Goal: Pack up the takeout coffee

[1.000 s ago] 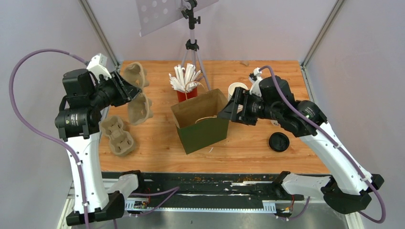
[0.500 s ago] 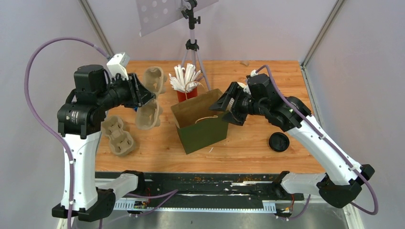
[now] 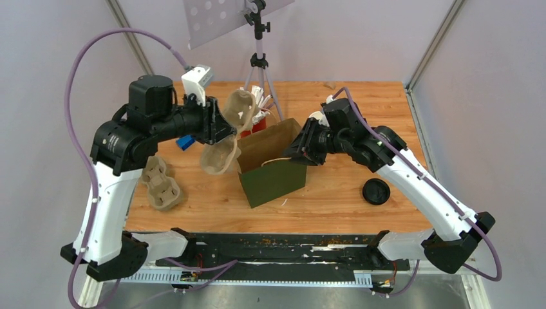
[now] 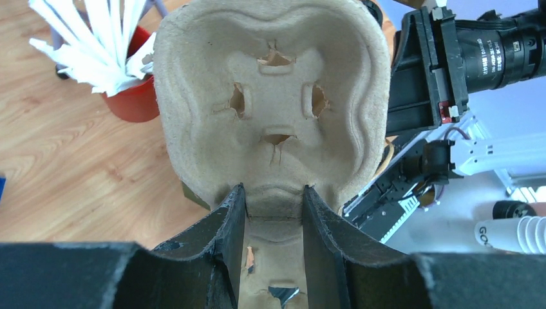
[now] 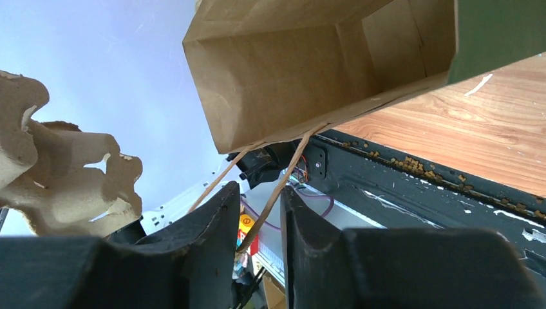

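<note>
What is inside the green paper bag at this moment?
Inside the bag, only bare brown walls and a loop of its twine handle show. The near wall covers part of its floor, so that part stays unseen.

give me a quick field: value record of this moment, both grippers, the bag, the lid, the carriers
left gripper: shut on a pulp cup carrier, held in the air left of the bag's mouth
right gripper: at the bag's open rim, twine handle running between its fingers; grip unclear
bag: green outside, standing on the table, mouth open
black lid: flat on the table, right of the bag, untouched
second carrier: on the table, left side
red cup of straws: behind the held carrier
</note>
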`<state>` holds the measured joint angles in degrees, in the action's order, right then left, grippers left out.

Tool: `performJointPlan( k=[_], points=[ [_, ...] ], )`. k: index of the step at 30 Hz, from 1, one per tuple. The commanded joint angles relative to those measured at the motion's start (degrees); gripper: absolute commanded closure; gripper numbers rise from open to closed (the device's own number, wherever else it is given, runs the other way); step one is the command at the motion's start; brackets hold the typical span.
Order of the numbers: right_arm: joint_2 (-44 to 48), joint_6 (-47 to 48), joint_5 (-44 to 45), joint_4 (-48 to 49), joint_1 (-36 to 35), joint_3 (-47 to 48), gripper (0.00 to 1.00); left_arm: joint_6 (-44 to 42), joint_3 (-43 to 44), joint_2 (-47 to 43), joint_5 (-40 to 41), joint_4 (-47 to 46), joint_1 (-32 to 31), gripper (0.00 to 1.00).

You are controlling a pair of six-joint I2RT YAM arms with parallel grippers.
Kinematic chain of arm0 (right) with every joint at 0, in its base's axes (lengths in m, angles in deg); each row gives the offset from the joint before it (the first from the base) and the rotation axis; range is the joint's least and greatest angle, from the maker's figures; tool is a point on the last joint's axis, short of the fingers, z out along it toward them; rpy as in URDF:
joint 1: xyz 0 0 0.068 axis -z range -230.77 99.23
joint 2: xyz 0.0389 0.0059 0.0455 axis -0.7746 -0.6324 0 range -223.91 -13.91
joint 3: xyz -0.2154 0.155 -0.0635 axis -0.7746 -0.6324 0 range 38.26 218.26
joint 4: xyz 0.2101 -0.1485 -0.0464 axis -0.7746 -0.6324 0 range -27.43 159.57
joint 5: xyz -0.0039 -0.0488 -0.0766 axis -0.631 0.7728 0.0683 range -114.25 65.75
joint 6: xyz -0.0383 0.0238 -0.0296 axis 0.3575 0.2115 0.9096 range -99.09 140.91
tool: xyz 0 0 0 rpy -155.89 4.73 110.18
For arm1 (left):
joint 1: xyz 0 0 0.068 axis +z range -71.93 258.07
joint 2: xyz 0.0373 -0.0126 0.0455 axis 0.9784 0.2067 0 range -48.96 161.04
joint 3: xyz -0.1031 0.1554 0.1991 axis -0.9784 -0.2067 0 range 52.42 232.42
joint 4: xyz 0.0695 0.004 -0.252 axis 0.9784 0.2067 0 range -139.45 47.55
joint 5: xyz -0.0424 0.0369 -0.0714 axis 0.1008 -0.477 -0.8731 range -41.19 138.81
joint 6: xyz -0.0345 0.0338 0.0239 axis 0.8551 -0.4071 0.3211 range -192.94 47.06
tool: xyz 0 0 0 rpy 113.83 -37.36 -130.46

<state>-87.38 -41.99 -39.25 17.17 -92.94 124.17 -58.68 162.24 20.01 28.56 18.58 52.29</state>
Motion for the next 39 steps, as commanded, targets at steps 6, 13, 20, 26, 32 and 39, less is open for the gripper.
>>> performJointPlan(
  k=[6, 13, 20, 26, 32, 39],
  points=[
    [1.9, 6.4, -5.3, 2.4, 0.7, 0.7, 0.89, -5.5, 5.3, 6.1, 4.3, -0.4, -9.7, 0.68],
    [4.1, 8.8, -7.6, 5.1, 2.5, -1.7, 1.0, -5.9, 10.8, 10.2, 3.9, -0.5, -11.0, 0.68],
    [4.5, 9.0, -15.0, 9.3, 5.6, -6.4, 1.0, -4.8, 8.9, 11.3, 1.7, -6.8, -12.2, 0.67],
    [4.9, 11.6, -14.6, 8.0, 6.0, -5.8, 1.0, -2.7, 7.9, 12.9, 0.4, -9.4, -12.7, 0.68],
    [6.3, 11.0, -16.1, 10.6, 6.0, -8.3, 1.0, -2.7, 1.0, 10.8, 3.1, -12.4, -13.0, 0.68],
    [7.9, 11.4, -14.5, 8.4, 6.6, -8.6, 1.0, -1.2, -1.2, 11.5, 4.1, -11.6, -13.0, 0.69]
  ],
)
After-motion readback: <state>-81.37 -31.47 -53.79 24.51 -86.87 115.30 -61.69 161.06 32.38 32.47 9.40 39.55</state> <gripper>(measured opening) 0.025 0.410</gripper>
